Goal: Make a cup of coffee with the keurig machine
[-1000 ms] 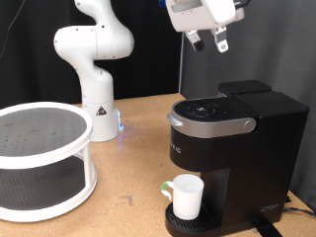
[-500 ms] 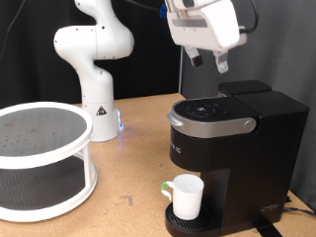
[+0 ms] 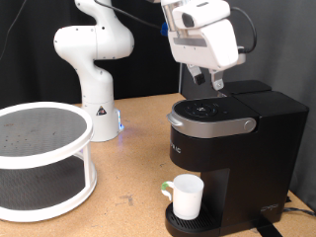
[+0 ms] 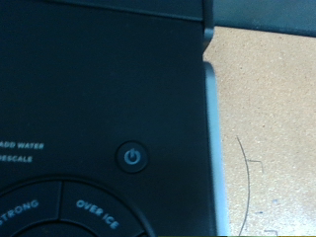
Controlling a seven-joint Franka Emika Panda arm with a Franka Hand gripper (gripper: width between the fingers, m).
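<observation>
One cup (image 3: 186, 194) sits on the drip tray of one keurig machine (image 3: 232, 158), at the machine's seven o'clock. The gripper (image 3: 210, 79) hangs just above the lid, fingers slightly apart, open air around.

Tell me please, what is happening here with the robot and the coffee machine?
The robot's gripper hangs just above the top panel of the black coffee machine, holding nothing. Its wrist camera looks straight down at the power button. A white cup already stands on the drip tray under the spout. A white two-tier stand is beside it.
</observation>
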